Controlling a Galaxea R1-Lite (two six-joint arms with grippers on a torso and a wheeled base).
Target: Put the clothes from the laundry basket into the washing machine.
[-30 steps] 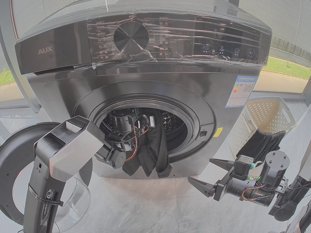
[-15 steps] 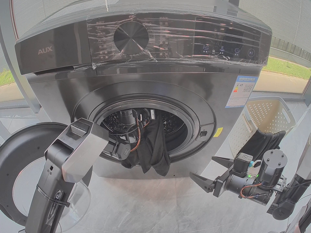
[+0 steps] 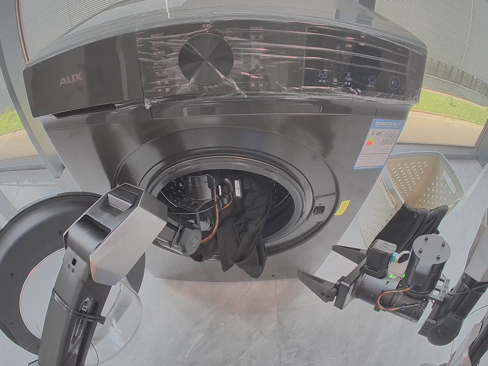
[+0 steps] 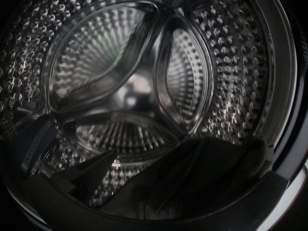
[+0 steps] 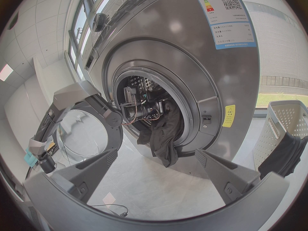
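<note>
The grey washing machine [image 3: 284,138] stands with its round opening bare. My left arm reaches into the drum [image 4: 128,90]. A black garment [image 3: 249,224] is bunched in the opening, and part of it hangs over the lower rim outside. In the left wrist view my left gripper [image 4: 150,177] is open; one finger [image 4: 93,172] is bare and the black garment [image 4: 199,167] covers the other side. The white laundry basket [image 3: 424,176] stands to the right of the machine, with another black garment [image 3: 412,224] over its rim. My right gripper [image 3: 317,264] hangs open and empty, low in front of the basket.
The machine's round door [image 3: 30,250] is swung open at the left, beside my left arm. Pale tiled floor [image 3: 244,321] lies in front of the machine. Windows stand behind and to the right.
My left wrist went a little deeper into the drum. The black garment hangs below the rim about as much as before. The right gripper has barely shifted.
</note>
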